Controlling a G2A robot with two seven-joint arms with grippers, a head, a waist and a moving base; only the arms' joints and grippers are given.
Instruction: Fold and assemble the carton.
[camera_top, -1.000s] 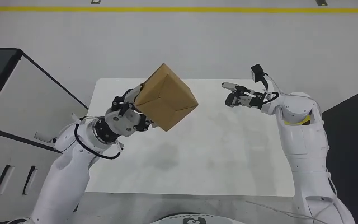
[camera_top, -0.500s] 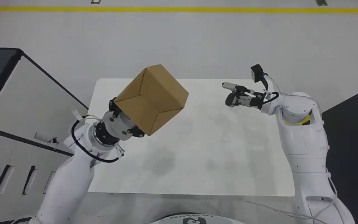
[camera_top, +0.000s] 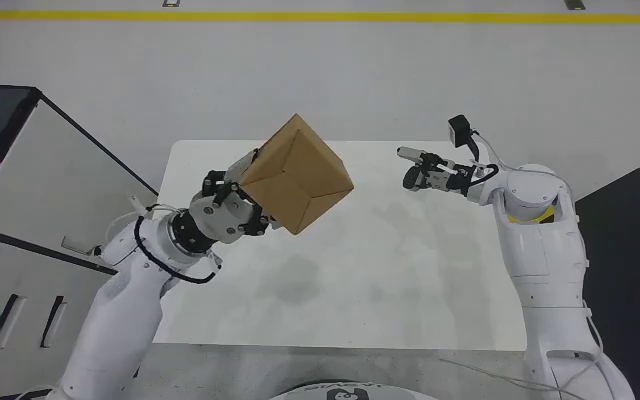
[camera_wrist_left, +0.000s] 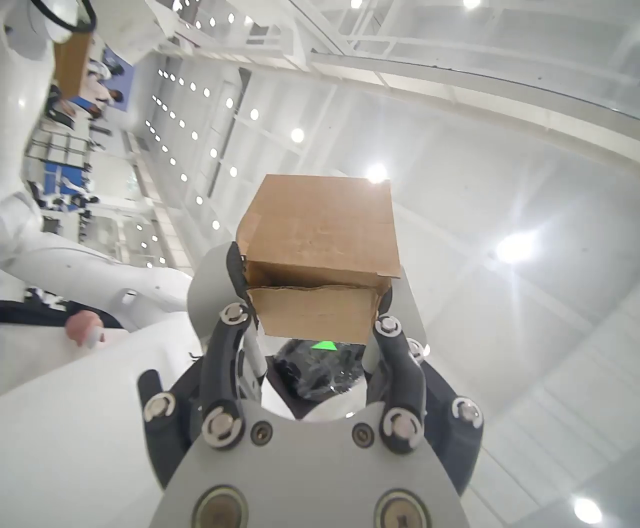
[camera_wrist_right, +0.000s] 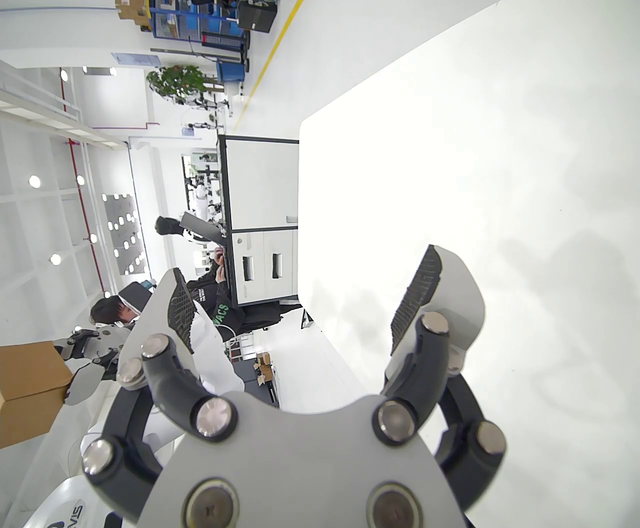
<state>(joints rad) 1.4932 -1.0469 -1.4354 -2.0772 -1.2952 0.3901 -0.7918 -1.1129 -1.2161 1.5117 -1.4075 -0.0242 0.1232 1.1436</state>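
White table fills the middle of the top view, with grey floor and a yellow line along the upper edge. Left of centre, the brown carton hangs in the air over the table's upper left part, tilted up on a corner. The left gripper pinches it: in the left wrist view its 2 fingers press the carton's near end from both sides, a ragged flap edge between them. At upper right of the top view, the right gripper sits over the table's far edge, well apart from the carton, its fingers spread wide.
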